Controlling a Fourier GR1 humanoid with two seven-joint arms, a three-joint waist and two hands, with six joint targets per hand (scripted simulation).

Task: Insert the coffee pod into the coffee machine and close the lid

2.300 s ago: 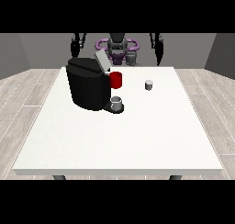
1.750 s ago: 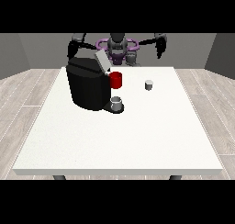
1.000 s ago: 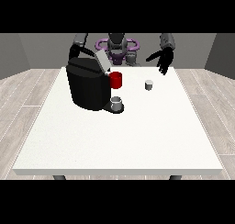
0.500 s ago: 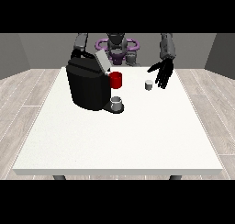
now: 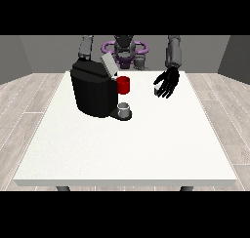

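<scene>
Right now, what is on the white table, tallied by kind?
Coffee machine, black, lid raised: 1
Red part on the machine's side: 1
Grey cup on the machine's base: 1
Coffee pod, small and white, partly hidden by the hand at the view's right: 1
Total: 4

coffee machine (image 5: 95,93) near table's (image 5: 122,149) far left, lid up | hand at the view's right (image 5: 167,83) open over coffee pod (image 5: 157,90)
</scene>
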